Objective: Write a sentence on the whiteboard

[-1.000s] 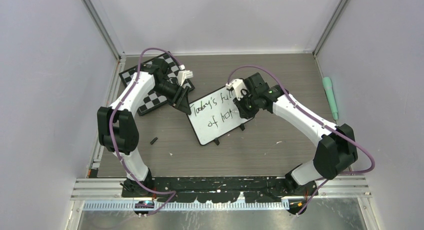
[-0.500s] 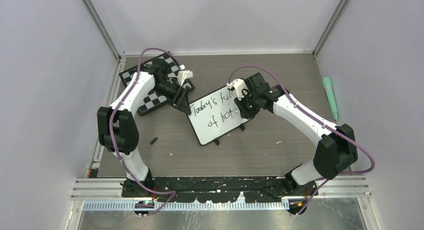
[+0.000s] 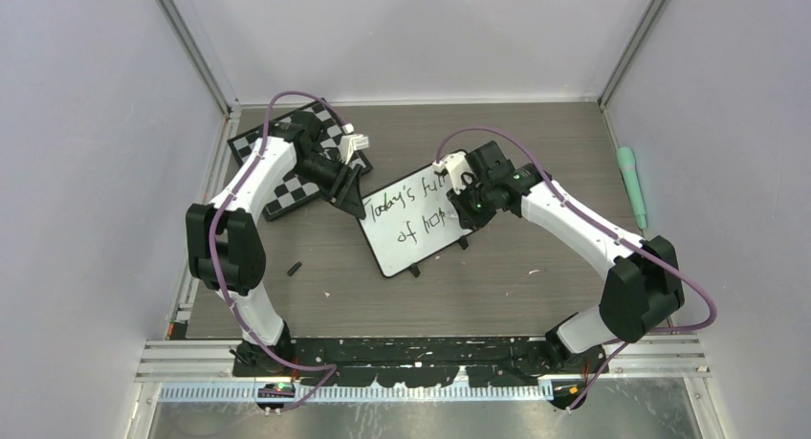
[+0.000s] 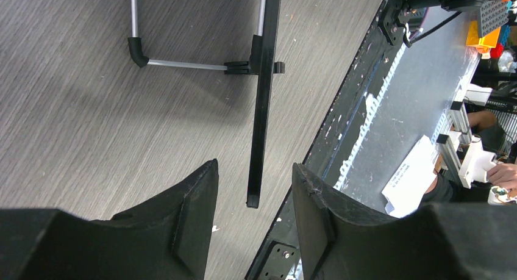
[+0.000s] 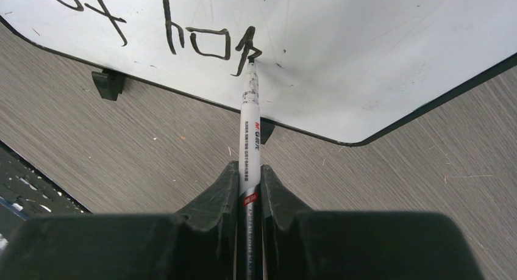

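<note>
Black ink has advanced: over the last second the lower line of the sentence (image 3: 419, 208) has grown from "of ho" plus a loose stroke to "of hop". The whiteboard (image 3: 397, 252) stands mid-table (image 3: 497, 286), propped on its feet.

The right end effector (image 5: 249, 181) is clenched on the marker (image 5: 250, 127), tip touching the board. The left end effector (image 4: 253, 181) stands parted astride the board's edge, touching neither side.

Judgement: nearly finished. Blank white remains beyond the tip, before the rounded corner.
</note>
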Available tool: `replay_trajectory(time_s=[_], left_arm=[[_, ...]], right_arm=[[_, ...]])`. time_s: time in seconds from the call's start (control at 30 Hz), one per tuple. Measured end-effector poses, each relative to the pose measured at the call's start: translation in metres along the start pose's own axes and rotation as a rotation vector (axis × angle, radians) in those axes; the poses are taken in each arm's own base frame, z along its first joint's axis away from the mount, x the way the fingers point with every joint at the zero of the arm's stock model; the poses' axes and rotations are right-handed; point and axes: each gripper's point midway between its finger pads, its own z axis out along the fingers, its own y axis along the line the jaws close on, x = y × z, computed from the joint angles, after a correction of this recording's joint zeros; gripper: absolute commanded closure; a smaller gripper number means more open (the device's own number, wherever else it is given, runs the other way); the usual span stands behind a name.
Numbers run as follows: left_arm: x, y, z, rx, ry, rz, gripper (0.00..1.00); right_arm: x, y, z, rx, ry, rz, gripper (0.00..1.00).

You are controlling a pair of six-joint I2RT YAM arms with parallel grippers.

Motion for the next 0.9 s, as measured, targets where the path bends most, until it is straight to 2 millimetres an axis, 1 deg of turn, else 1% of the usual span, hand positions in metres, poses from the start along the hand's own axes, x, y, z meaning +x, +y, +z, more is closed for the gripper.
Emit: replay_trajectory(time_s=[0.2,0.43,0.7,0.9], left_arm=[[0.000,0.000,0.000,0.000,0.000,0.000,0.50],[0.000,0.000,0.000,0.000,0.000,0.000,0.50],[0.000,0.000,0.000,0.000,0.000,0.000,0.50],[0.000,0.000,0.000,0.000,0.000,0.000,0.50]], right_arm=[[0.004,0.004,0.002,-0.008,0.012,0.001,1.00],[0.004,0.005,0.002,-0.009,0.013,-0.002,1.00],[-0.003,0.002,-0.014,0.010,-0.040,0.001,1.00],[-0.003,0.000,-0.014,0.015,-0.036,0.003,1.00]])
